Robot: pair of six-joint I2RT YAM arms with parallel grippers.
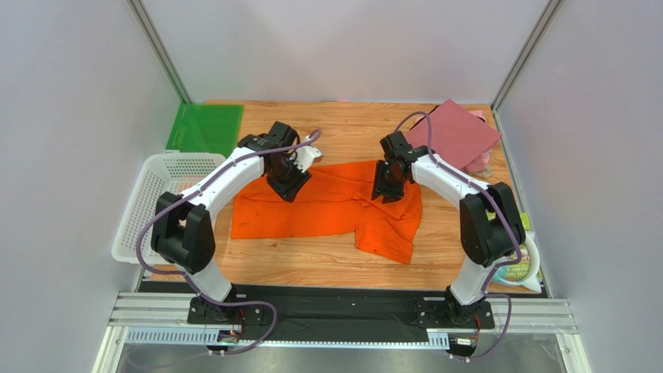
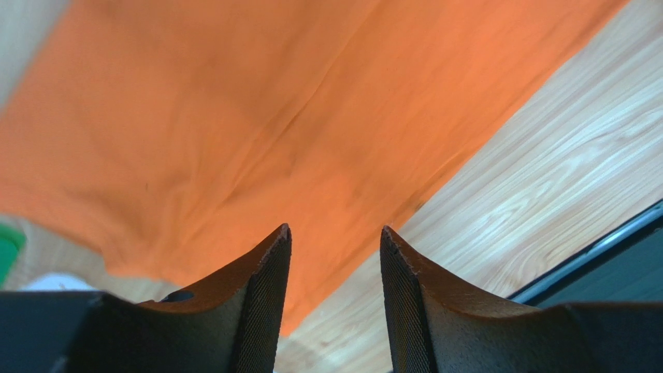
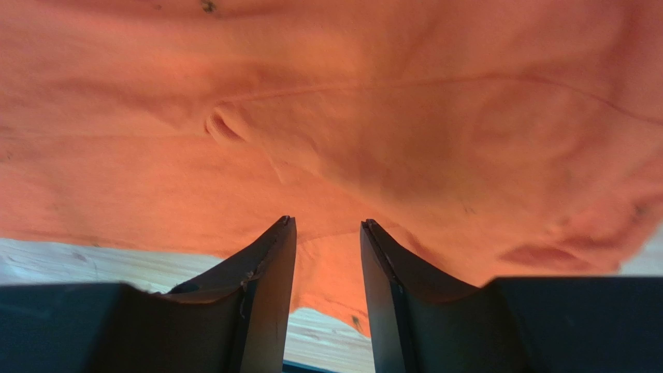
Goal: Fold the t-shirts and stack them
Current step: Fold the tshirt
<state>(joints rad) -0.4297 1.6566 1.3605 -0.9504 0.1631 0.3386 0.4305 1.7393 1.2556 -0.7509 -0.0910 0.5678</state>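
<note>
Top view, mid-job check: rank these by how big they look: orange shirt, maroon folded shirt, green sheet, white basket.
1. orange shirt
2. white basket
3. maroon folded shirt and green sheet: these look about alike in this view, so I won't rank one over the other.

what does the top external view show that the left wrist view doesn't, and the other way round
Only the top external view: the folded maroon t-shirt at the far right corner, the right end effector, and the whole outline of the orange t-shirt. Only the left wrist view: the mesh-textured inner pads of the left end effector, open with nothing between them. Both: the orange t-shirt spread on the wooden table, under the left end effector.
</note>
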